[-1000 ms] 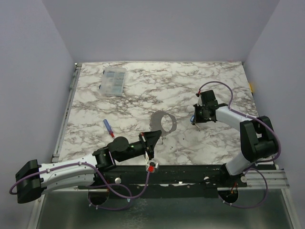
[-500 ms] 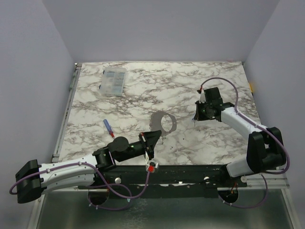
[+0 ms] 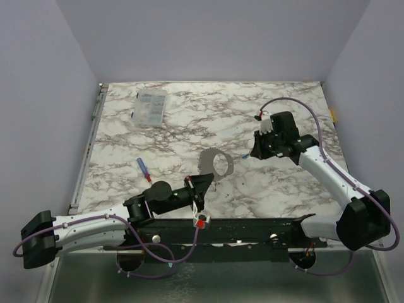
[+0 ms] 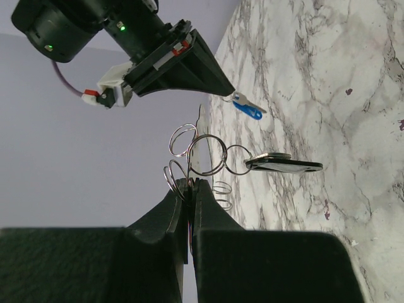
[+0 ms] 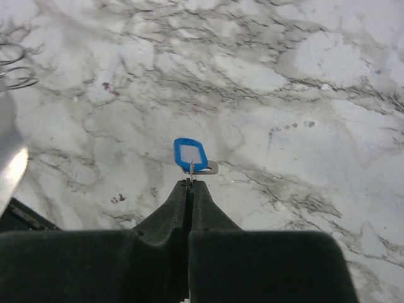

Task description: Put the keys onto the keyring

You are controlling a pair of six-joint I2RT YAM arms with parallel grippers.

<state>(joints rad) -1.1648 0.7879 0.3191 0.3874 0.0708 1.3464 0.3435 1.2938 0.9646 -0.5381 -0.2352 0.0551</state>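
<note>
My left gripper is shut on the keyring, a bunch of thin wire loops held up above the table, with a flat dark tag hanging from them. In the top view the keyring sits just past the left gripper, near the table's front middle. My right gripper is shut on the small metal end of a blue-headed key. That key hangs a short way to the right of the keyring, apart from it, at the right gripper. A blue-handled screwdriver lies on the marble.
A clear compartment box stands at the back left of the marble table. The wire loops show at the left edge of the right wrist view. The right gripper and its blue key show above the loops in the left wrist view.
The right arm has lifted the blue key up from the table. The left arm and the keyring have stayed where they were.
</note>
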